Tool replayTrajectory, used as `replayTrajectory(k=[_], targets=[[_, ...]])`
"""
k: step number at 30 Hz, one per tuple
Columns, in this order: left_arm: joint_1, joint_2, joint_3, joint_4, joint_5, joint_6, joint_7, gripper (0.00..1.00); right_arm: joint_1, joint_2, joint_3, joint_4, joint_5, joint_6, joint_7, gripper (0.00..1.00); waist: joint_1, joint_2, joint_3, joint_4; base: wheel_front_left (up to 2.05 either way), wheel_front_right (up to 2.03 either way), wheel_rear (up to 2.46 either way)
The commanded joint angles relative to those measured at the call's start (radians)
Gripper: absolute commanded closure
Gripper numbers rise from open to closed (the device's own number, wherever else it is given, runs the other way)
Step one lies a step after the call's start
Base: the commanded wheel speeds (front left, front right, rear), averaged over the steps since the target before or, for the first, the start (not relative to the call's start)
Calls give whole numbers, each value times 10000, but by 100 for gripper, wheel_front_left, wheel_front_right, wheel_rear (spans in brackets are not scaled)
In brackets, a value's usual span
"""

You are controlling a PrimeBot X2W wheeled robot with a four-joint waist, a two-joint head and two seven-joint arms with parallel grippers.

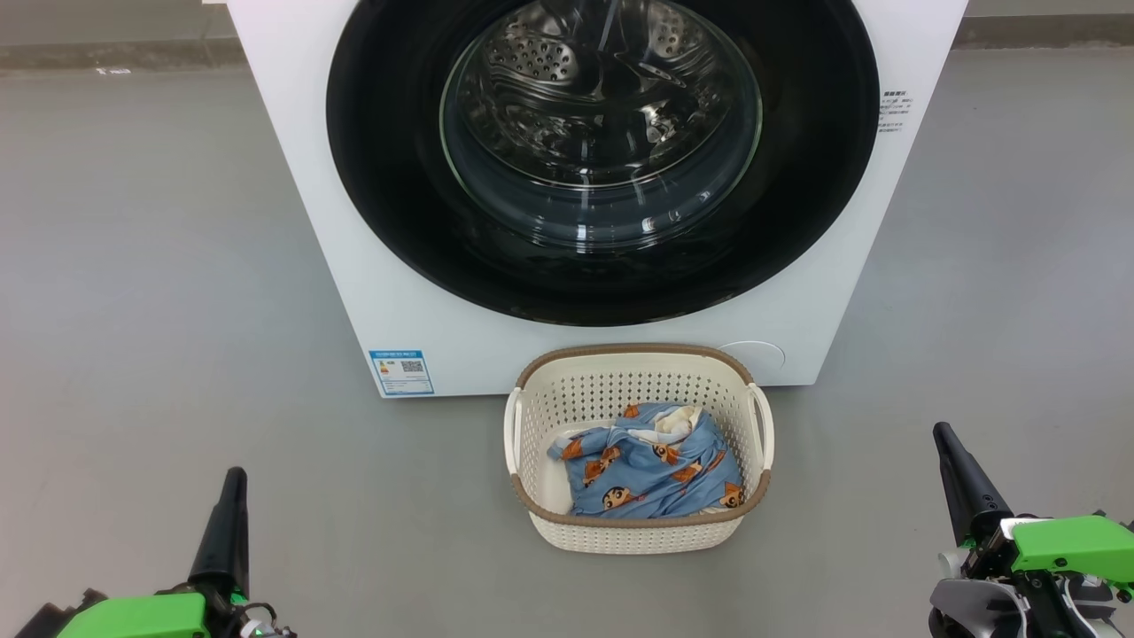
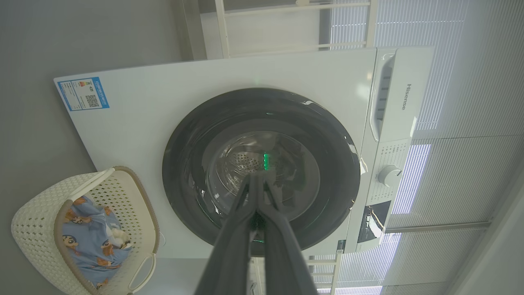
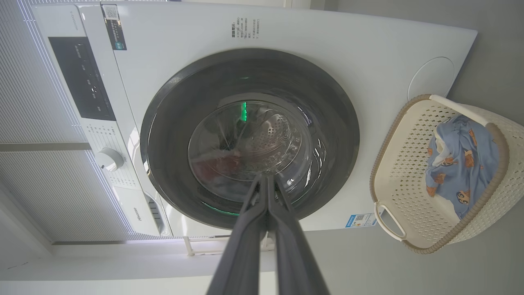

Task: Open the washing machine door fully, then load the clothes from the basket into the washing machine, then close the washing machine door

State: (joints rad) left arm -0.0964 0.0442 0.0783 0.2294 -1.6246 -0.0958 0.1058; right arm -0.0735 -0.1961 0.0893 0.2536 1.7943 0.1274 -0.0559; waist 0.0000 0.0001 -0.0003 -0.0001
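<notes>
While the washing machine door sits shut against the washing machine, step one, opening it, is judged not yet begun.
Next move: probably one arm up to the door's rim to find the catch side, then a wide pull.
Container: basket, on the floor just before the machine's front. It holds the clothes in one crumpled heap.
Left gripper, right gripper: jaws clenched, empty, low on either side of the basket.

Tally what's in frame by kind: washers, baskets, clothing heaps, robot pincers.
washing machine: 1
basket: 1
clothes heap: 1, garment count unclear
pincers: 2, left pincer and right pincer, both shut
Total: 5
</notes>
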Motion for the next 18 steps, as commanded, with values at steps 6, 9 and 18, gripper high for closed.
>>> replayTrajectory(k=[6, 9, 18], targets=[[-127, 86, 338, -185, 140, -7, 48, 100, -387, -209, 172, -297, 50, 33, -86, 100, 0, -1, 0, 0, 0, 0, 0], [-127, 85, 338, -185, 141, -7, 48, 100, -387, -210, 173, -297, 52, 33, -87, 100, 0, -1, 0, 0, 0, 0, 0], [-127, 84, 340, -185, 143, -7, 50, 100, -387, -213, 178, -298, 56, 33, -91, 100, 0, -1, 0, 0, 0, 0, 0]])
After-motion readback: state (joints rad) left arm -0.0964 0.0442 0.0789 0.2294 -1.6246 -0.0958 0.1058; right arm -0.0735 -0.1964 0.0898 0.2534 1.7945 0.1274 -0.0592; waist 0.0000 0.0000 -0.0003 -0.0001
